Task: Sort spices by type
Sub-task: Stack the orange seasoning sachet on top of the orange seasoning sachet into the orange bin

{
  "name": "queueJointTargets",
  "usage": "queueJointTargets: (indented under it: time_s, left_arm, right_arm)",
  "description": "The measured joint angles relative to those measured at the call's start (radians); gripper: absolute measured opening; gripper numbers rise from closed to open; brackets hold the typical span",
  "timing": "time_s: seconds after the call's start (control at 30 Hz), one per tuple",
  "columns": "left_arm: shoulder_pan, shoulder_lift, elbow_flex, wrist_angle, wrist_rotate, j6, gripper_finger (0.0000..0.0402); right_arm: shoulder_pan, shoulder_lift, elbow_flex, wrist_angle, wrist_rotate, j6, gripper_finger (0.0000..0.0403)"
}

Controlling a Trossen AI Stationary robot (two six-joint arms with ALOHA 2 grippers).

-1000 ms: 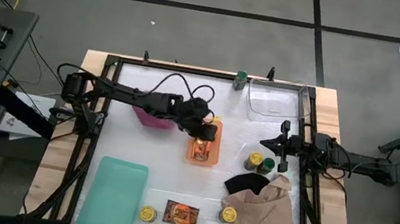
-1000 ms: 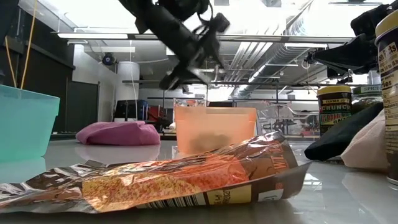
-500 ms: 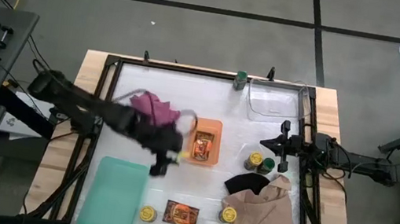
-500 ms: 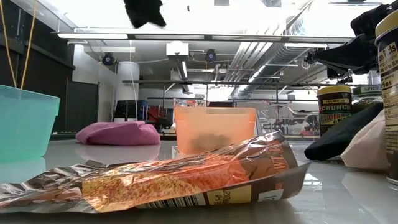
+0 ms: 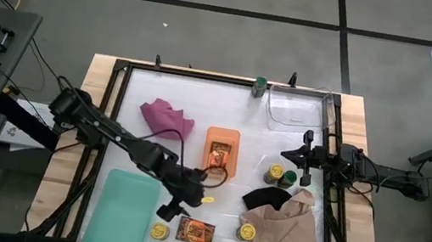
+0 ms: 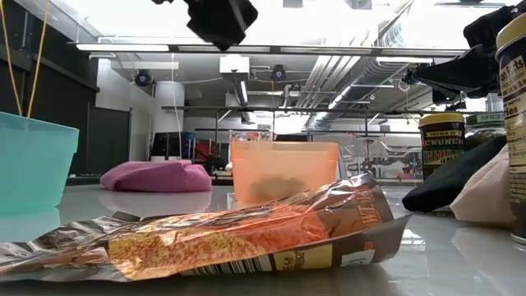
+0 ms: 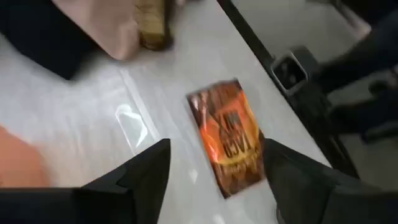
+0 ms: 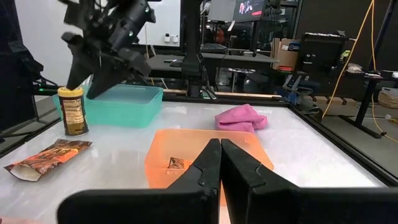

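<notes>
Left gripper [image 5: 172,209]: fingers spread apart, holding nothing, poised above the near middle of the counter [image 5: 202,102], just left of the loose packet and clear of the surface.
Right gripper [image 5: 290,155]: fingers pressed together, empty, at the right edge of the counter, pointing left; arm idle.

Spices, packets:
- One orange-and-black packet [image 5: 195,231] lying flat on the counter near the front edge, between the teal bin and the tan cloth; seen between the left gripper's fingers in the left wrist view [image 7: 233,135].
- One packet [image 5: 219,152] inside the orange bin [image 5: 223,134], middle of the counter.

Spices, jars:
- Yellow-lidded jar [image 5: 158,231] upright at the front edge, just left of the loose packet and beside the teal bin.
- Yellow-lidded jar [image 5: 247,231] upright, touching the left edge of the tan cloth.
- Yellow-lidded jar [image 5: 275,173] and green-lidded jar [image 5: 289,179] upright, side by side, right of the orange bin, just near of the right gripper.
- Green-lidded jar [image 5: 260,85] upright at the far edge, left of the clear bin.

Containers:
- Teal bin [image 5: 120,210], near left.
- Clear bin [image 5: 297,109], far right corner.

Cloths:
- Magenta cloth [image 5: 166,117], far left of the orange bin.
- Black cloth [image 5: 266,199], partly under the tan cloth [image 5: 282,227], near right.
</notes>
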Motion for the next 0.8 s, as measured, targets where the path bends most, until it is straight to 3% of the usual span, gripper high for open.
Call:
queueJointTargets:
  time_s: [0.23,0.4,0.57,0.8]
  left_arm:
    - [-0.079,0.058,0.002,0.105,-0.076,-0.055,0.0283]
    - [-0.124,0.163,0.024,0.101,-0.171,-0.209,0.0285]
    - [-0.135,0.255,0.098,0.094,-0.258,-0.252,0.0285]
    - [-0.135,0.351,0.146,0.073,-0.252,-0.232,0.0285]
  right_arm:
    - [0.000,0.000,0.000,0.000,0.000,0.000,0.0001]
    - [0.000,0.002,0.000,0.000,0.000,0.000,0.0001]
    - [0.000,0.006,0.000,0.000,0.000,0.000,0.0001]
    - [0.000,0.006,0.000,0.000,0.000,0.000,0.0001]
